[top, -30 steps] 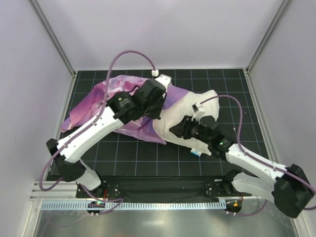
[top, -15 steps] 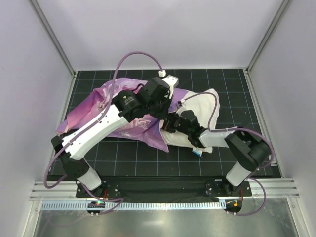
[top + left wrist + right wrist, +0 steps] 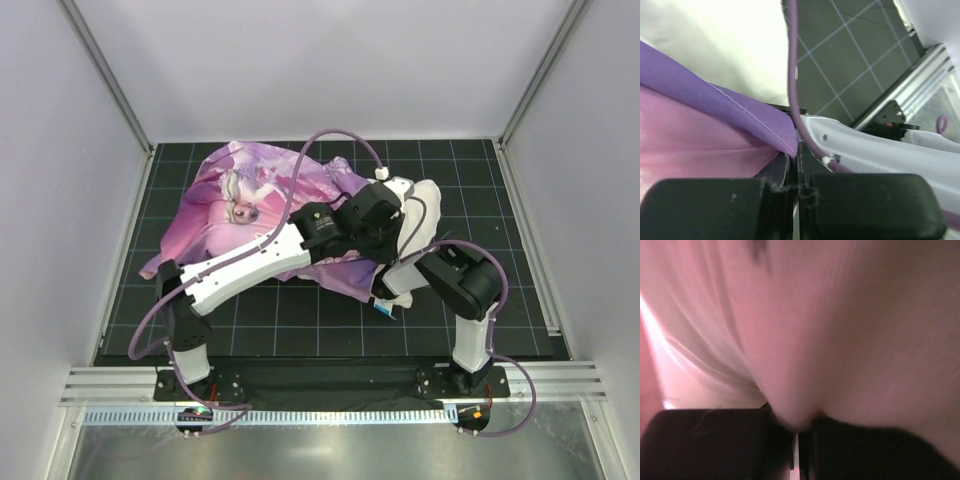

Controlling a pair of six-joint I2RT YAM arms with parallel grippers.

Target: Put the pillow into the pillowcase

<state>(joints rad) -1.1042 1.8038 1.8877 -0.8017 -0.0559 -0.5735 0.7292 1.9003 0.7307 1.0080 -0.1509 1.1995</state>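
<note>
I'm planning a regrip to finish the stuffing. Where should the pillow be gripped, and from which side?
Probably pinch the bare white end of the pillow at the right, coming in from the right. It is the main part that shows outside the pillowcase, whose purple edge the left gripper pinches beside it. The soft bulge there should gather easily between the fingers.

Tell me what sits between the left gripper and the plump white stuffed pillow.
Stitched hem of the pink-and-purple fabric pillowcase, pinched in the left gripper; left wrist view shows it.
</note>
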